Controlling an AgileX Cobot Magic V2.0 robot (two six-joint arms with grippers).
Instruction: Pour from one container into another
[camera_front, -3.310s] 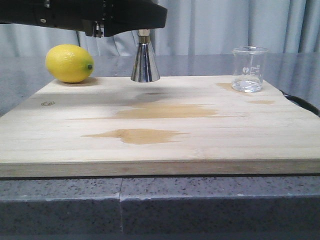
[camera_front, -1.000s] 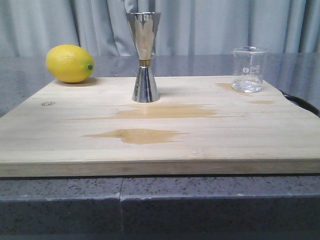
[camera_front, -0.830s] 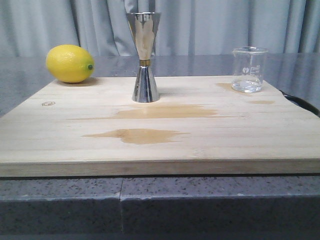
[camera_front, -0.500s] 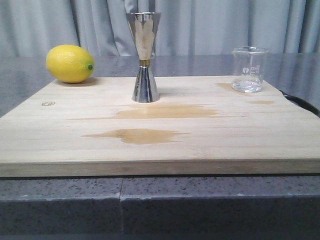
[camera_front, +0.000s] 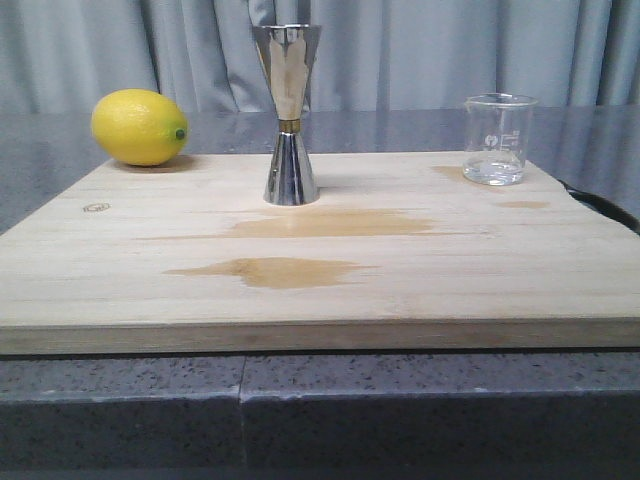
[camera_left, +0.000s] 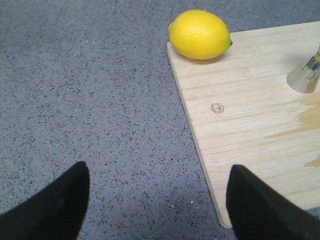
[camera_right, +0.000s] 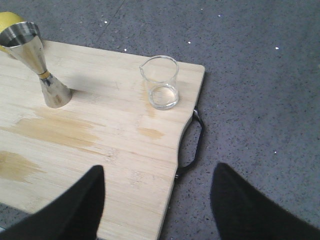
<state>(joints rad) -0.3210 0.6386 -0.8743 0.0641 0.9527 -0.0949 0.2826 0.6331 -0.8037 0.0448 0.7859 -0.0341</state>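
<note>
The steel jigger (camera_front: 289, 113) with a gold waist band stands upright near the middle back of the wooden board (camera_front: 320, 275); the right wrist view shows the jigger (camera_right: 41, 66) too, and its base (camera_left: 305, 77) shows in the left wrist view. The clear glass beaker (camera_front: 496, 138) with white markings and a little clear liquid stands at the board's back right corner, seen as well from the right wrist (camera_right: 160, 81). My left gripper (camera_left: 159, 172) is open above the countertop off the board's left edge. My right gripper (camera_right: 159, 172) is open over the board's right edge, short of the beaker. Neither shows in the front view.
A yellow lemon (camera_front: 139, 126) lies at the board's back left corner (camera_left: 200, 34). Darker wet-looking stains (camera_front: 290, 270) mark the board's middle. A black handle loop (camera_right: 191, 145) sticks out from the board's right side. Grey speckled countertop (camera_left: 90, 90) surrounds the board; curtains hang behind.
The dark arm that held the jigger above the board 3.3 s ago has left the front view; the jigger now stands on the board, nearer the front. Nothing has moved over the last second.
</note>
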